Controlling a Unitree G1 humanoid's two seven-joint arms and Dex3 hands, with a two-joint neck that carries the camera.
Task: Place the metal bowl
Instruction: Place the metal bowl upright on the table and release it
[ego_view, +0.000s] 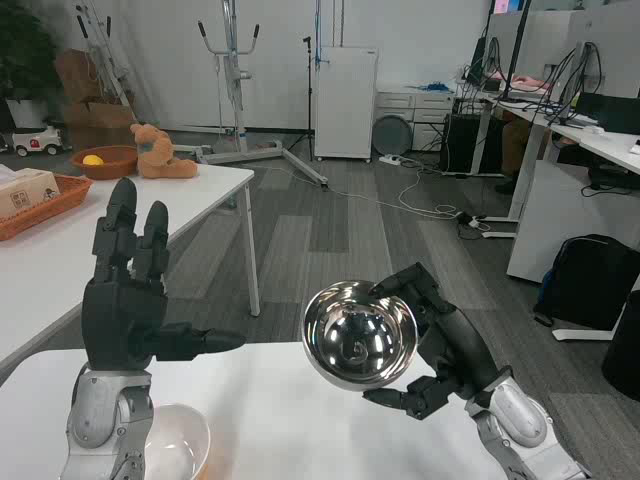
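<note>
A shiny metal bowl (359, 334) is held up in the air above the white table (300, 420), tilted so its hollow faces me. My right hand (440, 350) grips it from behind and from the right, fingers wrapped round its rim. On the left my left hand (128, 300) is raised with fingers upright and spread, thumb pointing right, holding nothing. It stands a good hand's width left of the bowl.
A white bowl (175, 440) sits on the table under my left forearm. A second white table (60, 260) to the left carries a teddy bear (160, 152), a brown bowl with a yellow fruit (104, 161) and an orange tray (40, 205). Desks stand at the right.
</note>
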